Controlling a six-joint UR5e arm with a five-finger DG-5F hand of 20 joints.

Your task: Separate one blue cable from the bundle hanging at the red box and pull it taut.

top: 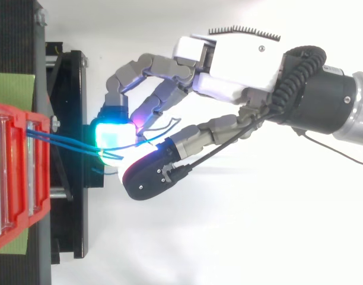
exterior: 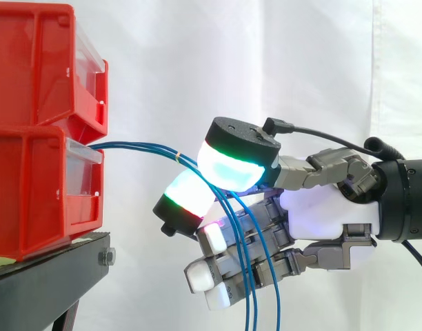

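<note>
Where the arm comes in from the right edge of the side view, the hand (exterior: 321,214) lies level at mid-frame with its white palm side-on and its fingers reaching left toward the red bins; two large pads (exterior: 232,169) come together just left of centre, the upper glowing cyan and green, the lower white over red; the other fingers curl beneath them, tips white and magenta, toward the lower middle of the frame.

Blue cables (exterior: 138,147) leave the front of the lower red bin (exterior: 32,200) at mid-left; they run nearly level to the right as a close bundle with a small pale tie on it, pass between the two large pads, then drop in front of the curled fingers to the bottom edge; the hand is closed in a pinch on the bundle at those pads.

The upper red bin (exterior: 38,62) is stacked on the lower one; both sit on the black stand (exterior: 45,276) at lower left; the white curtain (exterior: 197,62) hangs behind.

From the top view, the hand (top: 235,65) enters from the right; the cyan pad and a black-backed pad sit just beside each other at centre left, with the cables reaching them from the bin at the left edge.

Hard to make out: how many strands lie inside the pinch and how many merely beside it, since the pads cover the crossing; glare washes out the cables right of the pads in the top view; the strands' lower ends are cut off by the bottom edge of the side view; their roots are hidden inside the bin.
</note>
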